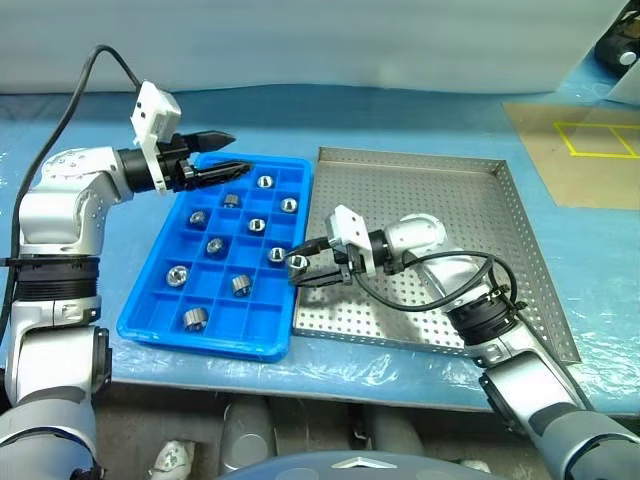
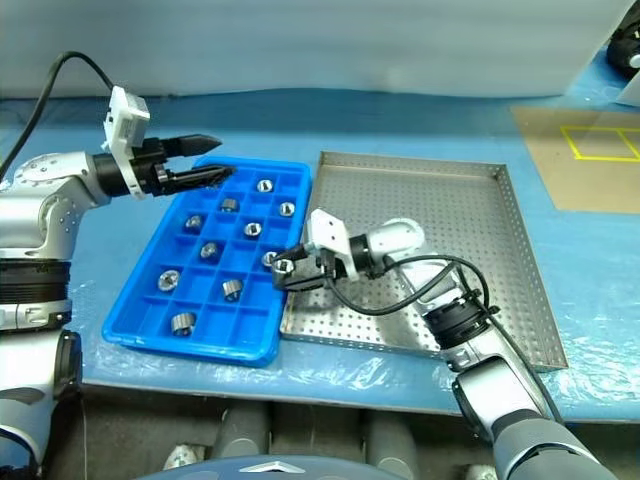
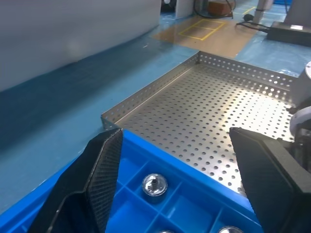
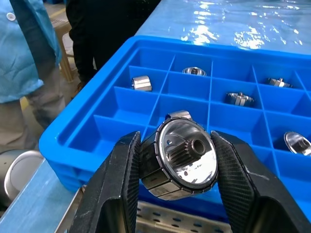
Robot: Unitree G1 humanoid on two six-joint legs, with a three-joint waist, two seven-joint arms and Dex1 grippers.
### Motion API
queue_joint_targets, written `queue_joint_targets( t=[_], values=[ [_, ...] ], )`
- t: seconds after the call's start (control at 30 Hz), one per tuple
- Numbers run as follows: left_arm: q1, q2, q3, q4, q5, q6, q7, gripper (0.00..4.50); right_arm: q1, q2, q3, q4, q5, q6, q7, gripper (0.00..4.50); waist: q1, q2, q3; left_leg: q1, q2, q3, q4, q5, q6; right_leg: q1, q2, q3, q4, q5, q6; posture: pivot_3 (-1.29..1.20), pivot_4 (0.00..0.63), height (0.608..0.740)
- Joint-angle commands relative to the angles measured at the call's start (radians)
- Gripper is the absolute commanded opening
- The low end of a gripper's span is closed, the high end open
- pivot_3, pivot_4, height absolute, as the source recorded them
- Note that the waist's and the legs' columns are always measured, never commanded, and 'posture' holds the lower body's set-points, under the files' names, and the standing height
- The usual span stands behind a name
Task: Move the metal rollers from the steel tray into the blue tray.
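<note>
Your right gripper (image 4: 177, 160) is clamped on a roller (image 4: 179, 160), pinched by its sides between both fingers, just short of the blue tray (image 1: 150, 322). Several cells ahead of the jaws already hold rollers; release over one of those and the piece may bounce or stack. Coming in low, you could clip the rim directly in front of the jaws.

Your left gripper (image 1: 222, 153) is spread wide and empty, with the blue tray's far corner below its jaws.

The right wrist view shows the grip itself and a person standing beyond the tray; the head views show the steel tray (image 1: 520, 210) empty.
</note>
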Motion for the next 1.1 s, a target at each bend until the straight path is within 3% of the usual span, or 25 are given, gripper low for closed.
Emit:
queue_joint_targets(
  t=[0.03,0.3,0.47,0.67,1.1],
  values=[
    [0.001,0.026,0.047,-0.051,-0.026,0.012,0.054,3.7,0.004,0.036,0.027,-0.036,-0.009,-0.042,-0.002,1.83,0.0,0.0,0.0,0.001,0.0,0.0,0.0,0.0,0.0,0.0,0.0,0.0,0.001,0.0,0.0,0.1,0.15,0.74],
    [-0.095,-0.003,0.139,0.075,-0.055,0.003,0.234,3.7,-0.009,0.072,0.044,-0.022,-0.014,-0.059,0.021,1.83,0.003,0.0,0.0,0.001,0.0,-0.001,0.001,0.002,-0.004,0.0,0.0,0.0,0.003,0.0,0.0,0.13,0.15,0.74],
    [0.11,0.105,0.084,-0.21,-0.229,0.173,0.016,3.7,-0.017,0.091,0.045,-0.018,-0.01,-0.06,0.025,1.83,-0.003,0.0,0.0,0.001,0.0,-0.001,0.001,0.002,-0.003,-0.001,0.0,0.001,0.003,0.0,0.0,0.15,0.15,0.74],
    [0.338,0.229,0.038,-0.403,-0.273,0.154,-0.151,3.7,0.02,0.145,0.075,-0.011,-0.014,-0.041,-0.002,1.83,0.003,0.0,0.0,0.001,0.005,-0.001,-0.002,0.002,-0.004,-0.002,0.002,-0.004,0.006,-0.003,-0.005,0.15,0.15,0.74],
    [0.36,0.249,0.038,-0.388,-0.253,0.087,-0.134,3.7,0.023,0.193,0.128,0.045,-0.037,-0.056,0.019,1.83,0.006,0.0,0.0,0.005,0.006,-0.001,-0.002,0.006,-0.011,0.001,0.002,-0.004,0.01,-0.003,-0.005,0.18,0.15,0.74]
  ],
)
